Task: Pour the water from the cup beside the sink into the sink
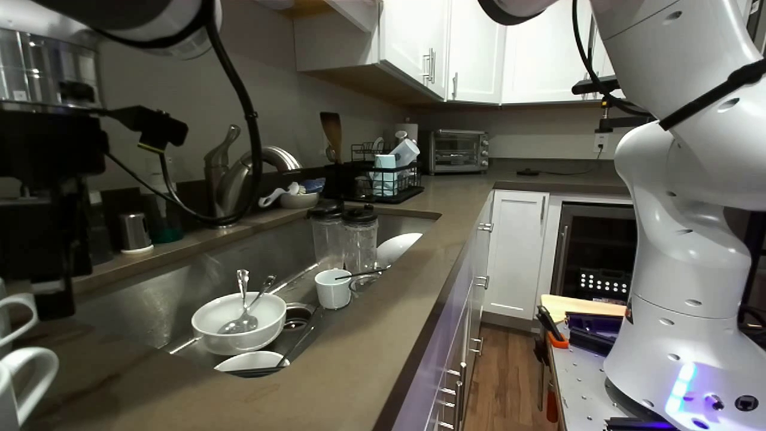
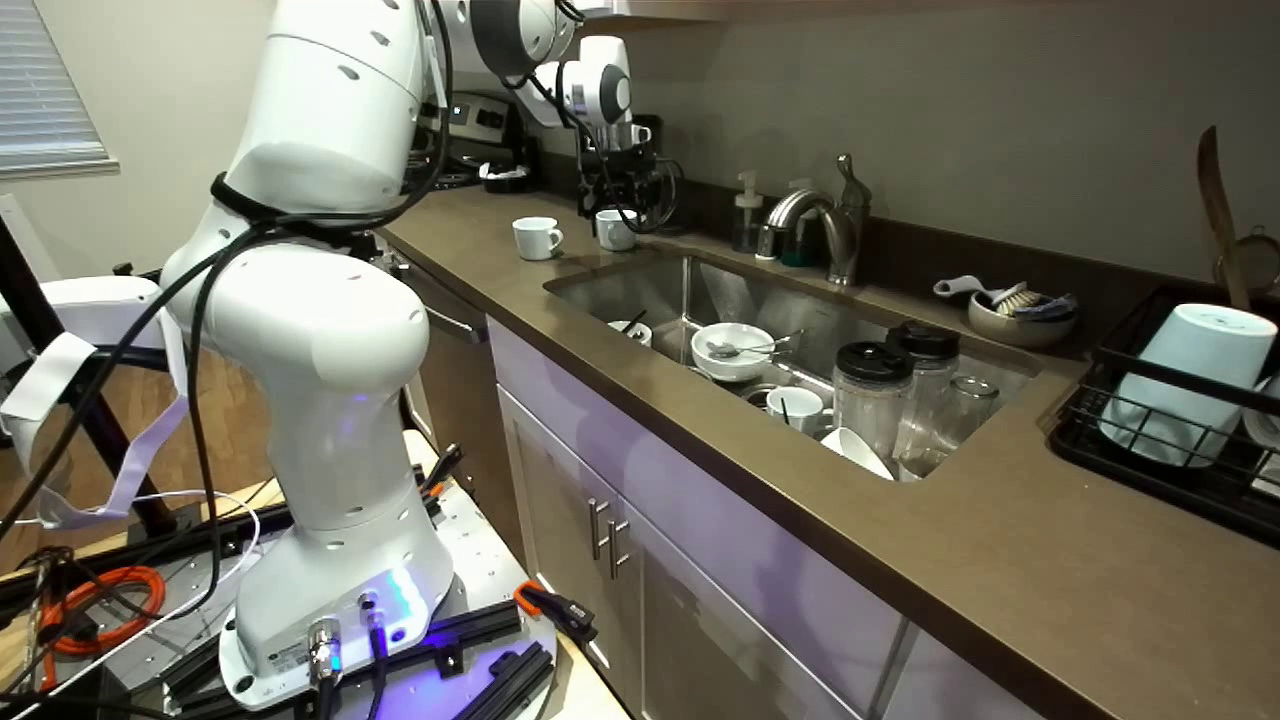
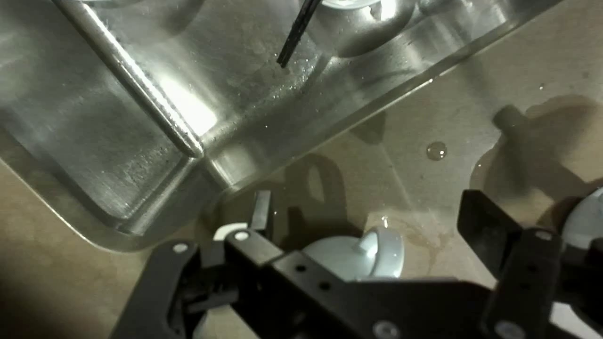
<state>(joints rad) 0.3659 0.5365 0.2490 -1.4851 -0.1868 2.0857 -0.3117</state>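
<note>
rear mug (image 2: pixel 612 234) and front mug (image 2: pixel 534 240), both plain glossy white ceramic with loop handles, stand upright on the smooth brown counter (image 2: pixel 1100 570) just beside one end of the sink (image 2: pixel 740 285); can't tell which of the pair is meant. black gripper (image 3: pixel 366 207) hangs at the rear mug, fingers (image 3: pixel 485 230) spread wide, gripping nothing; wrist view shows the mug's rounded side and handle through the gap. clear domed drop (image 3: pixel 436 151) on the counter nearby. sink: rectangular, streaky stainless steel, rounded corners; inside, round white bowl (image 1: pixel 239 342) with shiny metal cutlery (image 1: pixel 242 323), small white cup (image 1: pixel 333 290), clear jars (image 2: pixel 868 408) with black lids (image 2: pixel 872 362). curved metallic faucet (image 2: pixel 843 240) behind.
</note>
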